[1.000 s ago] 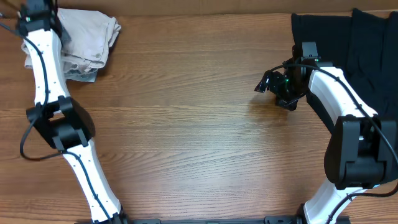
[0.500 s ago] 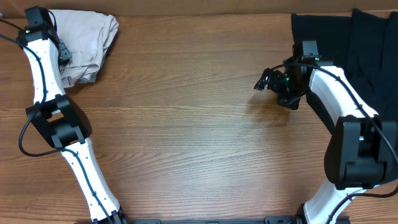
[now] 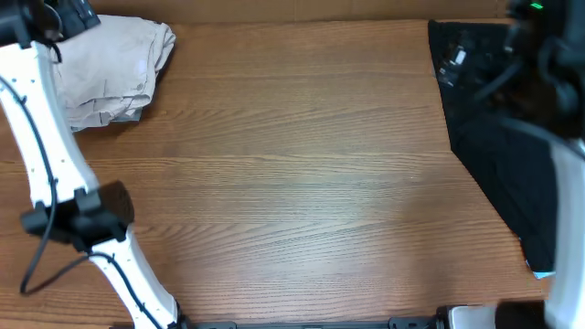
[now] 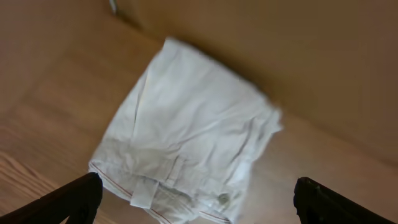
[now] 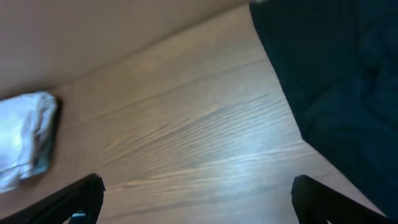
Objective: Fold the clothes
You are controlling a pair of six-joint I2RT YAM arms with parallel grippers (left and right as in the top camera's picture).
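The clothes (image 3: 114, 68), a pale cream pair of shorts, lie bunched and folded over in the table's far left corner. In the left wrist view the shorts (image 4: 186, 124) show their waistband, a belt loop and a button at the near edge. My left gripper (image 4: 196, 196) hovers above them, open, its dark fingertips (image 4: 78, 196) wide apart and touching nothing. In the overhead view the left gripper (image 3: 71, 13) is a blur at the top left corner. My right gripper (image 5: 196, 193) is open over bare wood, holding nothing; the shorts (image 5: 25, 140) show far to its left.
Large black garments (image 3: 512, 137) cover the table's right side and fill the right of the right wrist view as black garments (image 5: 336, 81). The right arm (image 3: 567, 201) is raised and blurred above them. The left arm (image 3: 46, 155) runs along the left edge. A wall stands behind the table.
The left gripper has opened, let go of the shorts and lifted away to the back left. The right arm has swung up from the table's middle right toward the back right.
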